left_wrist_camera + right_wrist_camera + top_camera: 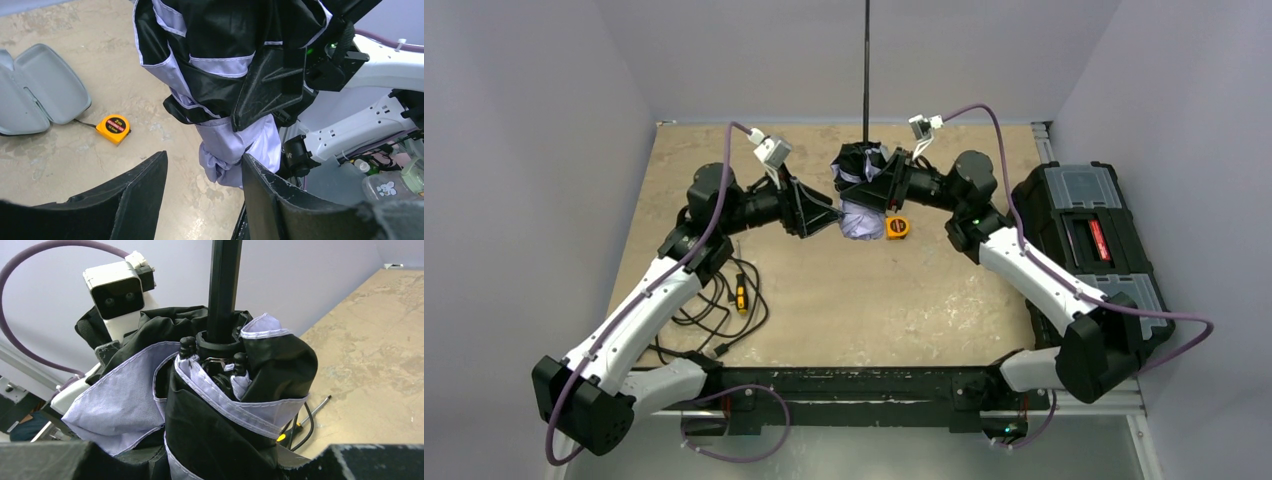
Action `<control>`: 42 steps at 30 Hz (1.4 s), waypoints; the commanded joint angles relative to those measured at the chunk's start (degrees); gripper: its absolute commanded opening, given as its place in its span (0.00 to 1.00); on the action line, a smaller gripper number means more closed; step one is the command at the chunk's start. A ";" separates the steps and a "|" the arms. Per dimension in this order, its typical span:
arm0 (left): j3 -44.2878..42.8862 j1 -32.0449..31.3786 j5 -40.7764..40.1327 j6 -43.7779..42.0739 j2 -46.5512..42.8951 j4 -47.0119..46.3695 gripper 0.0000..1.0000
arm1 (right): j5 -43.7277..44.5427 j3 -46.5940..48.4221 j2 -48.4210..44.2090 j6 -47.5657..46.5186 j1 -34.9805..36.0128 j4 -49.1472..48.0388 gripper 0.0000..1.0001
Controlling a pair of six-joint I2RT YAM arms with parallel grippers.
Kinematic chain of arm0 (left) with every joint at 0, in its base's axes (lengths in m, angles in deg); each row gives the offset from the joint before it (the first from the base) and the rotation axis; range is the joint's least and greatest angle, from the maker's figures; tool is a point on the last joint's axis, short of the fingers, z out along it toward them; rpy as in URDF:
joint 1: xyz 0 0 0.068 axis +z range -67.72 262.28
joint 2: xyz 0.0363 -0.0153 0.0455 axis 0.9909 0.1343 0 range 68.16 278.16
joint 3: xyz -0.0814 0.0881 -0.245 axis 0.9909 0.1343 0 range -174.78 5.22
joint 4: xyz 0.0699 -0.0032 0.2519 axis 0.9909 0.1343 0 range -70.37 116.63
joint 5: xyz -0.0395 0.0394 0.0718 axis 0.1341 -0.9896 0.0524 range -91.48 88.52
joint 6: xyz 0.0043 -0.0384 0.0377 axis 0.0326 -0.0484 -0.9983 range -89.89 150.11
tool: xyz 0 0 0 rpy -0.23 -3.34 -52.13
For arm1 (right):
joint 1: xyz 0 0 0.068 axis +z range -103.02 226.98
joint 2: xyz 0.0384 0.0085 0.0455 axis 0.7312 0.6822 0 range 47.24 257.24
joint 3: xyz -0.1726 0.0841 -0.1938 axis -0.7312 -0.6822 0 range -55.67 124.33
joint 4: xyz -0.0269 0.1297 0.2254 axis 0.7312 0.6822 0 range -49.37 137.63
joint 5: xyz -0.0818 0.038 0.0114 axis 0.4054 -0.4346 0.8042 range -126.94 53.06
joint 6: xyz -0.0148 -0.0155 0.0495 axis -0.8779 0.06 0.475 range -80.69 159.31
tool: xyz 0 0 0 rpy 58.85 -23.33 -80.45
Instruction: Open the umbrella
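Note:
The umbrella (861, 190) stands folded over the middle of the table, its thin black shaft (866, 70) running toward the far wall. Its canopy is black with pale lavender panels (225, 405); the shaft (224, 285) rises from the runner. My right gripper (879, 190) is shut on the bunched canopy, which fills the gap between its fingers (215, 460). My left gripper (829, 215) comes in from the left at the lavender lower end (235, 150). Its jaws (205, 170) stand apart; the right finger (260, 185) touches the cloth and the left finger is clear of it.
An orange tape measure (897, 227) lies on the table beside the umbrella (114, 129). An open grey case (35, 90) lies further off. Coiled black cables (724, 300) lie by the left arm. A black toolbox (1089, 235) sits at the right edge.

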 commanded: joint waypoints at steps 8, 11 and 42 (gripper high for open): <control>-3.41 -0.80 -3.79 1.97 1.44 -2.29 0.15 | 0.89 -0.11 -2.69 -4.05 1.28 -2.45 0.00; -2.07 -0.05 -1.67 4.05 1.24 -4.61 0.00 | -0.39 -0.29 -3.03 -3.76 1.30 -2.75 0.00; -5.48 14.93 17.07 -6.47 0.12 7.21 0.79 | -11.78 1.53 -3.14 -7.80 0.49 -5.85 0.00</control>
